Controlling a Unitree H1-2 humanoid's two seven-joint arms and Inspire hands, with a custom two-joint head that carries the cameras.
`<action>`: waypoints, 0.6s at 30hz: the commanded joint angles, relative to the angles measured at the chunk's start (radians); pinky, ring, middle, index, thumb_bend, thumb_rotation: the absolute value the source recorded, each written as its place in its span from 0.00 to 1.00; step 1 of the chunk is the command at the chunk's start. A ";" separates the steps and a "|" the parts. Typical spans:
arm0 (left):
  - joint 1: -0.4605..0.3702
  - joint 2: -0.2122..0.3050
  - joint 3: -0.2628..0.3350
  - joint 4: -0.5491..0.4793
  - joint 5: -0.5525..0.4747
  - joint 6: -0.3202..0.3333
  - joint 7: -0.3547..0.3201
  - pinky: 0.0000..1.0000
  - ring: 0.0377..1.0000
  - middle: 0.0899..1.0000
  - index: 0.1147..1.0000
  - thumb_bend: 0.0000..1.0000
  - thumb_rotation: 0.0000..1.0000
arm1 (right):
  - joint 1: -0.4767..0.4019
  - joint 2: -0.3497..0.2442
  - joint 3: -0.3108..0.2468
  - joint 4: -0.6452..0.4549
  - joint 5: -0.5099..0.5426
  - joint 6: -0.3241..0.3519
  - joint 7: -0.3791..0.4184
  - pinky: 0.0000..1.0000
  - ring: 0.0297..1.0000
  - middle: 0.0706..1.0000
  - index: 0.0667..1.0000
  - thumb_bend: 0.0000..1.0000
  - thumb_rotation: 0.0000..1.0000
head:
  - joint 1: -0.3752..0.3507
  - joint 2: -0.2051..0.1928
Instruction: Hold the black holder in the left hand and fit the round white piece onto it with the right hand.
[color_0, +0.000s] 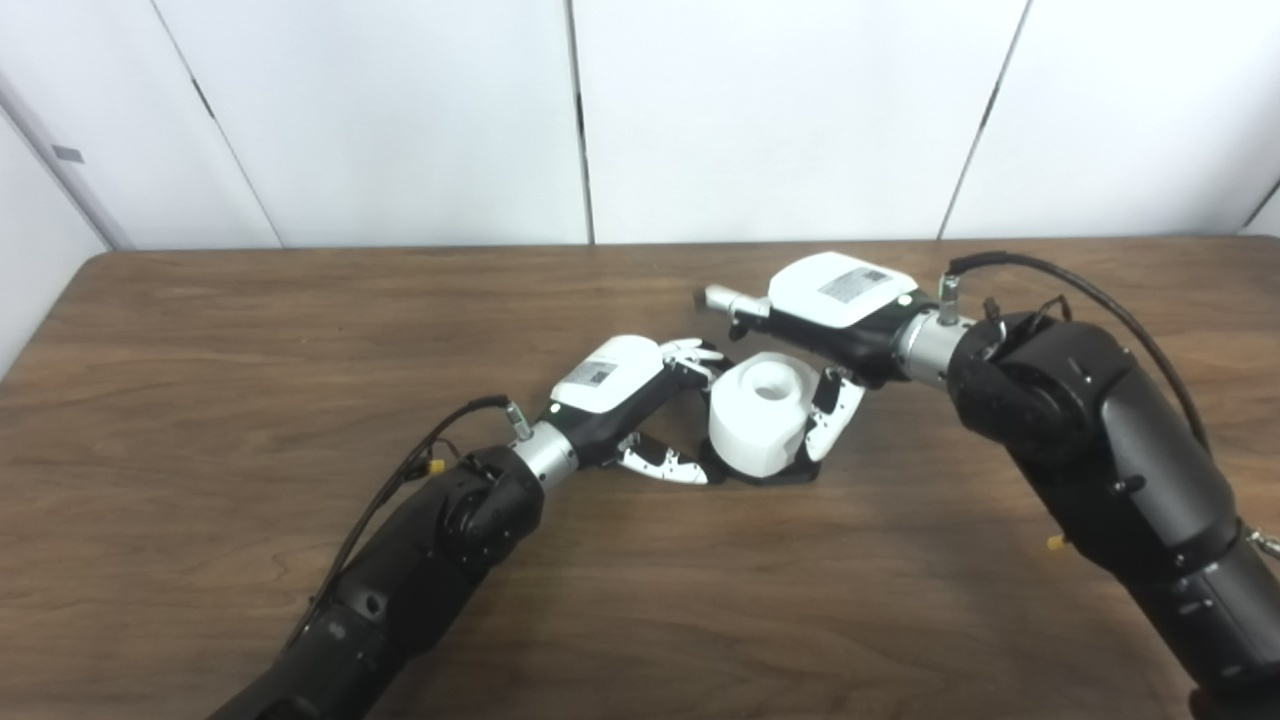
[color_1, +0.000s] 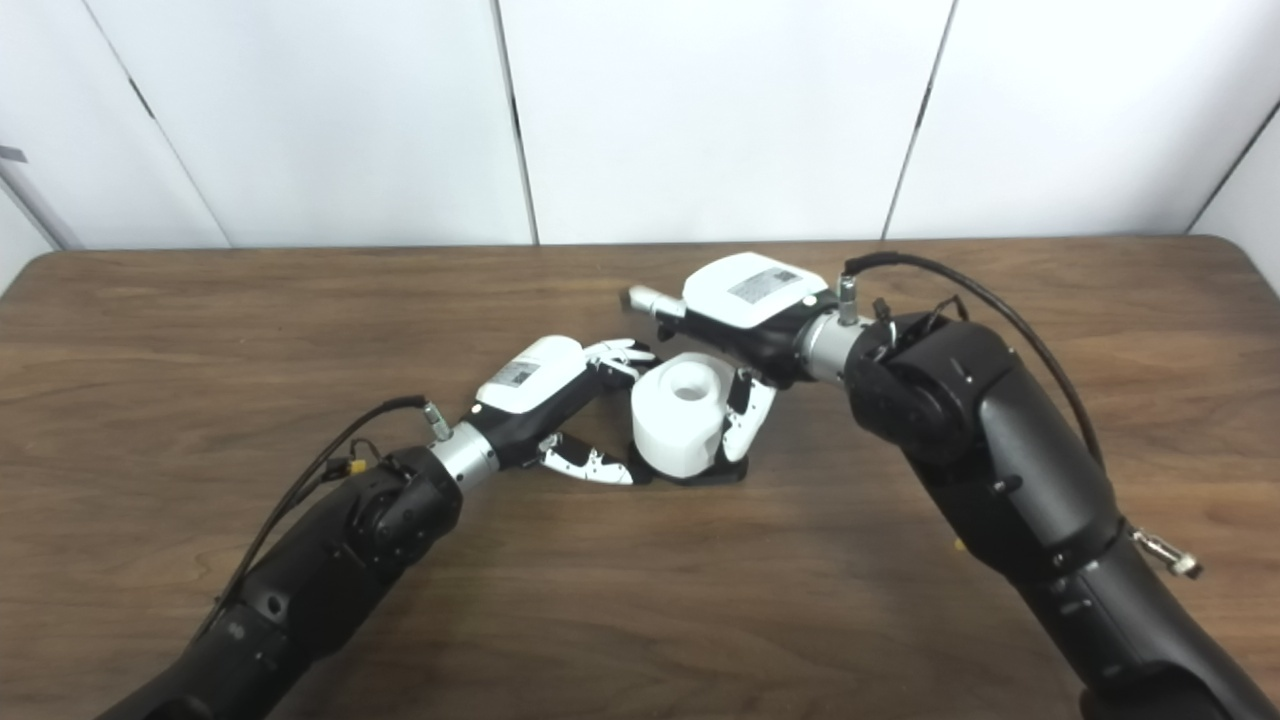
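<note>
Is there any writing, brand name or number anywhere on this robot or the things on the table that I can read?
Nothing can be read.
Left hand: a grey sticker on its white back, print too blurred to read.
Right hand: a larger grey sticker on its white back, lines of print too small to read.
White piece: no markings.
Black holder: mostly hidden, no markings visible.

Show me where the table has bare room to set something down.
Bare wood lies along the table left of the left hand, and along the front edge between both forearms. It is crowded mid-table, where the right hand meets the round white piece.
</note>
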 joint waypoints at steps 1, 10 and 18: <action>0.043 0.013 -0.027 0.049 0.020 0.038 -0.075 0.75 0.91 0.83 0.41 0.52 0.07 | -0.054 -0.002 -0.025 -0.014 0.001 0.015 -0.024 0.72 0.82 0.82 1.00 0.93 0.22 | 0.001 0.001; 0.041 0.011 -0.025 0.053 0.018 0.042 -0.076 0.77 0.91 0.84 0.41 0.52 0.07 | -0.072 -0.010 -0.051 -0.014 0.004 0.007 -0.030 0.68 0.80 0.81 1.00 0.95 0.23 | 0.000 0.003; 0.038 0.013 -0.024 0.060 0.017 0.030 -0.069 0.77 0.91 0.84 0.41 0.52 0.07 | -0.100 -0.057 -0.050 -0.052 -0.005 0.051 0.094 0.71 0.85 0.88 1.00 0.98 0.24 | -0.005 0.000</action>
